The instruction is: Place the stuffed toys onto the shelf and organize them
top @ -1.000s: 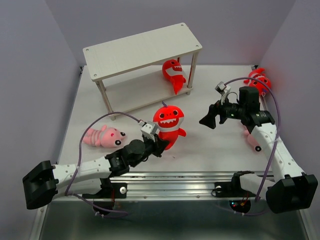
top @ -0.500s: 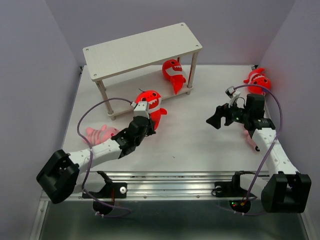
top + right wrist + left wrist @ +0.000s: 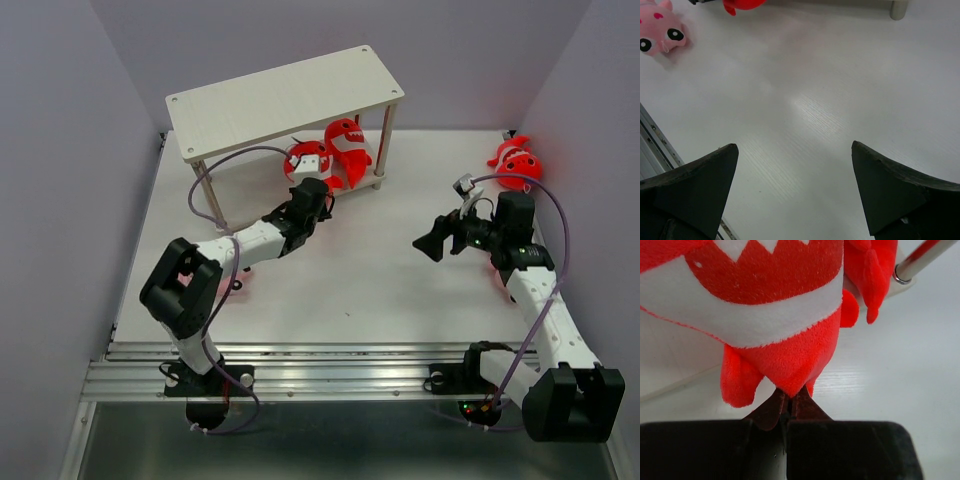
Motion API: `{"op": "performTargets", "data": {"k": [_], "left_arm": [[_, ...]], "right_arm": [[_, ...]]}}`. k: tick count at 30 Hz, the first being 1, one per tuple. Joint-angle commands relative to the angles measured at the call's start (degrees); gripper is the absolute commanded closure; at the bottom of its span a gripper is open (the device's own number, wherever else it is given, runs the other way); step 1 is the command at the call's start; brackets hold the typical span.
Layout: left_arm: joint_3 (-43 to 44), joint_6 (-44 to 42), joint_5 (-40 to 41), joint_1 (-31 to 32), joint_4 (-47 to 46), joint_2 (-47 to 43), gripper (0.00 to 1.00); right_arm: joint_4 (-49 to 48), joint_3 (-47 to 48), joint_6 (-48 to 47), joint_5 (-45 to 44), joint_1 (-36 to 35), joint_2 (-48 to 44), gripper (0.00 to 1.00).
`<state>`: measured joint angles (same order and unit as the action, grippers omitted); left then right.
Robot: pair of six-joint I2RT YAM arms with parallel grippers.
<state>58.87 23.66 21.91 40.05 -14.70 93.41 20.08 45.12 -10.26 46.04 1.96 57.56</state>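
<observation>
Carried to the shelf (image 3: 280,100), the red shark (image 3: 790,357) pointed head-first toward its lower tier, tail pinched in the left claw (image 3: 789,400). The right claw (image 3: 428,240) hung spread.

The left arm (image 3: 250,240) and the right arm (image 3: 548,310) are both built of white tubular links set between bulky black joint housings. A thin purple cable (image 3: 232,155) loops free along each. A small grey-white camera block (image 3: 463,185) sits by each wrist. The right pincer (image 3: 794,146) has two matt black fingers (image 3: 695,185), wedge-shaped and tapering to blunt points. The left pincer (image 3: 788,405) shows dark, brownish tips (image 3: 771,412) on a plain black body.
</observation>
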Motion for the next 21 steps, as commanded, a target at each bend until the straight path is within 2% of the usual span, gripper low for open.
{"op": "performTargets", "data": {"k": [1, 11, 21], "left_arm": [[8.09, 1.03, 4.19, -1.29, 4.23, 4.92, 1.00], [14.86, 7.01, 5.51, -3.75, 8.37, 10.39, 1.00], [19.26, 8.95, 0.68, -5.77, 10.12, 13.46, 0.95]], "right_arm": [[-2.67, -0.47, -0.11, 0.72, 0.24, -1.31, 0.00], [-2.67, -0.74, -0.55, 0.28, 0.24, -1.66, 0.00], [-2.59, -0.83, -1.08, -0.34, 0.24, -1.22, 0.00]]}}
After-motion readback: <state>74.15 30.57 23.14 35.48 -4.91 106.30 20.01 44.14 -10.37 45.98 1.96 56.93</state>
